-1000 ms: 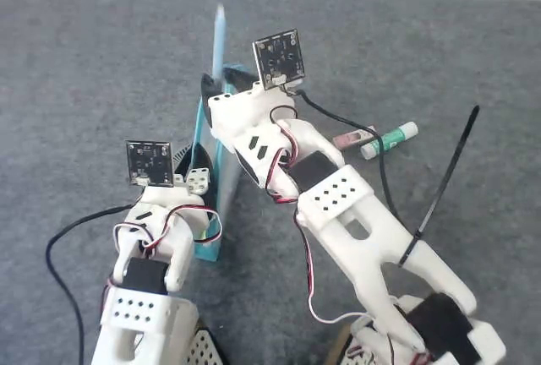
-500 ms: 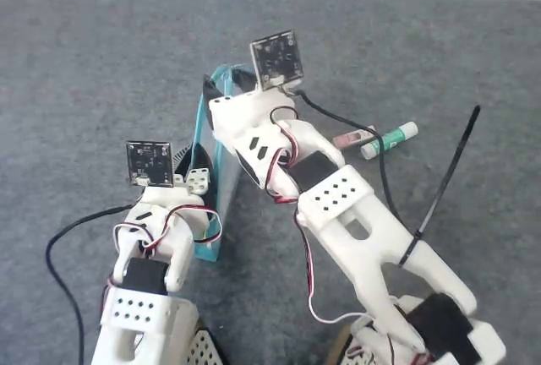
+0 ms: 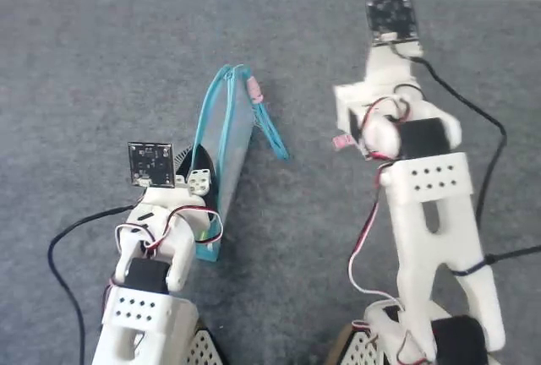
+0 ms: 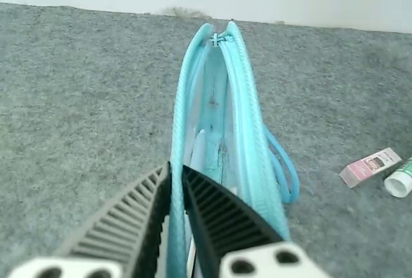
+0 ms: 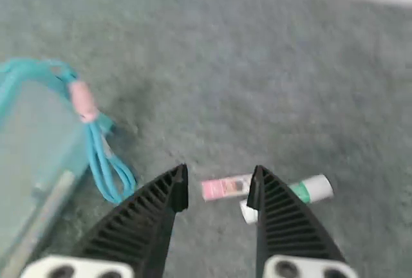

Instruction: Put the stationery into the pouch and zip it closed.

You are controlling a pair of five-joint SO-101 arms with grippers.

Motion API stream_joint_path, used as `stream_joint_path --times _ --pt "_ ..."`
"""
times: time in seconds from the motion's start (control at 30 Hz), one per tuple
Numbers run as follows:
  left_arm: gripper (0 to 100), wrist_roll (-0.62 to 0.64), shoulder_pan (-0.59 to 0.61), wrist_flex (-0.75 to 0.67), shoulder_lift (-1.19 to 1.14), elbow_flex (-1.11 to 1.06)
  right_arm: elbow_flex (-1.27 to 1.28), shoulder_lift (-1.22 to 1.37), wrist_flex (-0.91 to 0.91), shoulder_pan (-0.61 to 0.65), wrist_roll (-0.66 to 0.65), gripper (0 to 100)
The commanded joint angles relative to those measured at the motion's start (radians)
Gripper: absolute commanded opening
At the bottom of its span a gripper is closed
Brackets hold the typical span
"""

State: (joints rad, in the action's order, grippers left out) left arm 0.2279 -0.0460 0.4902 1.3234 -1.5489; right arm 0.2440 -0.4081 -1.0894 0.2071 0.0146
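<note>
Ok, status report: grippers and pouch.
Left gripper shut on pouch rim. Right gripper open above pink eraser, glue stick beside. Pouch unzipped. Nothing in the way.

Right gripper (image 5: 219, 174) away from the pouch (image 3: 224, 145), now over the pink eraser (image 5: 225, 188) (jaws apart).

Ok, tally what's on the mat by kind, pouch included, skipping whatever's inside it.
pouch: 1
pink block: 1
green-and-white tube: 1
Total: 3
</note>
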Motion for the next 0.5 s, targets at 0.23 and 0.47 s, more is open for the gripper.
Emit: stream_joint_path --times 0.23,0.47 --pt "1 -0.012 -0.008 -0.003 -0.003 -0.022 0.003 0.288 0.185 -0.145 0.259 15.1" --pt "1 -0.012 -0.008 -0.003 -0.003 -0.022 0.003 0.476 0.289 -0.225 0.371 15.1"
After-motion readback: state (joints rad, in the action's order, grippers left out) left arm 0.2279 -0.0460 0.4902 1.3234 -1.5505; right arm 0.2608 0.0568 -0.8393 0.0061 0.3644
